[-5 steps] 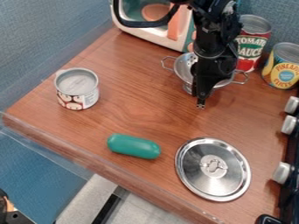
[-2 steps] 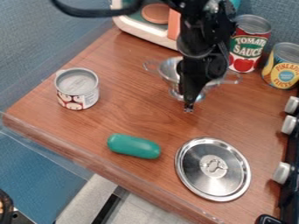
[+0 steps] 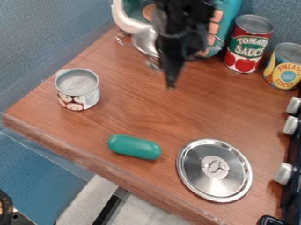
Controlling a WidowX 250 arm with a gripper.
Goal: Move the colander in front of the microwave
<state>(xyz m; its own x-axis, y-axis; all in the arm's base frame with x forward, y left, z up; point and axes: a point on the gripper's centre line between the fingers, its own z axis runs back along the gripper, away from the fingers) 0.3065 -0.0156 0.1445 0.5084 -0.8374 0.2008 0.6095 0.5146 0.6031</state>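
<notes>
Colander (image 3: 144,42) is in front of the microwave (image 3: 123,18), partly behind the pincer (image 3: 170,87), whether spread or closed I cannot tell.

Around the red-brown, wood-grained tabletop (image 3: 138,107) landmark, the capsule-shaped object (image 3: 134,146) on it is solid green, the lid (image 3: 214,170) on it shiny silver, and the wall (image 3: 44,33) beyond it blue.

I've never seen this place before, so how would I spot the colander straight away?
Find the microwave at the back of the wooden counter. Right in front of it, partly hidden behind the black gripper, is the colander, a silver bowl with a thin loop handle sticking out at picture left. The lid is silver too, but flat and much nearer the camera.
</notes>
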